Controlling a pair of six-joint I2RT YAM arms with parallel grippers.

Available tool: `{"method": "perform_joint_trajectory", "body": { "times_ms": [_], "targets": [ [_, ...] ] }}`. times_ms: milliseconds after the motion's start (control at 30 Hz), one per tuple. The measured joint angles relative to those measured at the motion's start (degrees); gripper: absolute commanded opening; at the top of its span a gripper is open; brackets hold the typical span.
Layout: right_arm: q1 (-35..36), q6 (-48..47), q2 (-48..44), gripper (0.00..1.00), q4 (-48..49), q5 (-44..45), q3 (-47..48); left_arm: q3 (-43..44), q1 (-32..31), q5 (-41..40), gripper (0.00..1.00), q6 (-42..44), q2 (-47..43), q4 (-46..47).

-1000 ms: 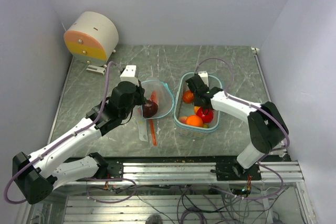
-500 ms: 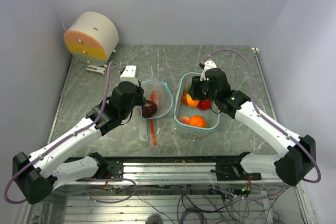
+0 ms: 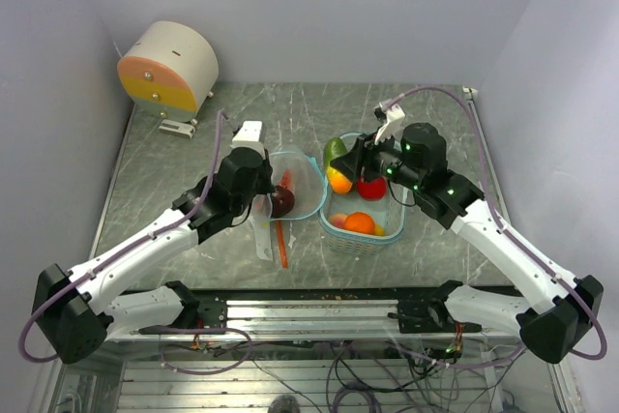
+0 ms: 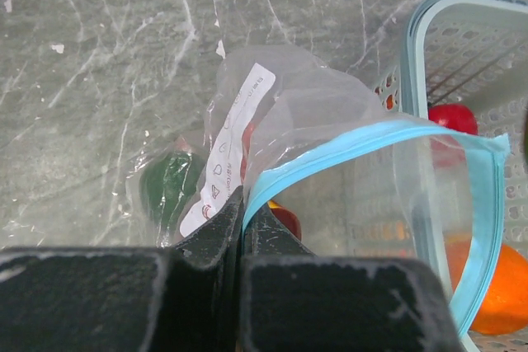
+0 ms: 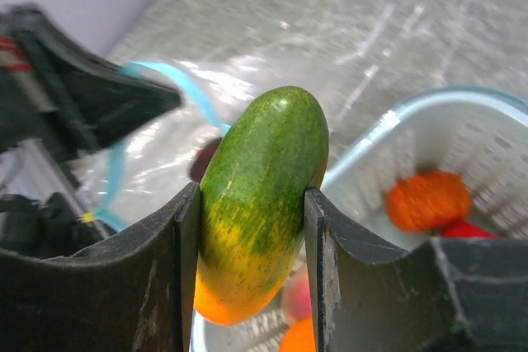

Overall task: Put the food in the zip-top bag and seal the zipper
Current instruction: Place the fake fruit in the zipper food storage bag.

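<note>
My right gripper (image 3: 340, 163) is shut on a green-and-orange toy fruit (image 5: 256, 195), held above the left rim of the teal tub (image 3: 387, 234), close to the bag. My left gripper (image 4: 242, 204) is shut on the blue zipper rim of the clear zip-top bag (image 4: 363, 142), holding its mouth open. The bag (image 3: 308, 202) holds a dark maroon fruit (image 3: 281, 203), a green piece (image 4: 165, 187) and a red one. An orange fruit (image 3: 359, 222), a red one (image 3: 370, 189) and a peach one (image 3: 338, 221) lie in the tub.
A round white and orange device (image 3: 166, 68) stands at the back left. An orange stick (image 3: 281, 244) lies on the table in front of the bag. White walls close in on both sides; the metal rail (image 3: 319, 314) runs along the near edge.
My right gripper has lifted the green-and-orange fruit out of the tub and carried it left toward the bag mouth. My left gripper has shifted slightly right, still holding the bag rim.
</note>
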Motion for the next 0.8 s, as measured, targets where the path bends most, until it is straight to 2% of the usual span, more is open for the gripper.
{"method": "perform_joint_trajectory", "body": {
  "times_ms": [267, 367, 567, 700, 800],
  "targets": [
    [1.22, 4.11, -0.85, 0.0, 11.93, -11.1, -0.66, 1.11, 0.0, 2.54, 0.07, -0.46, 3.26, 0.87],
    [3.67, 4.92, 0.76, 0.0, 15.72, -11.61, -1.55, 2.6, 0.0, 3.34, 0.07, -0.44, 3.58, 0.94],
    [7.26, 4.85, 5.07, 0.03, 16.17, -9.33, -3.19, 4.48, 0.0, 3.5, 0.07, -0.35, 3.37, 0.85],
    [9.01, 4.31, 6.67, 0.24, 15.76, -5.64, -3.23, 4.68, 0.0, 3.5, 0.07, -0.35, 3.21, 0.63],
    [10.23, 3.67, 7.58, 0.49, 14.88, -1.99, -3.21, 4.74, 0.0, 3.56, 0.07, -0.35, 3.21, 0.61]
  ]
}}
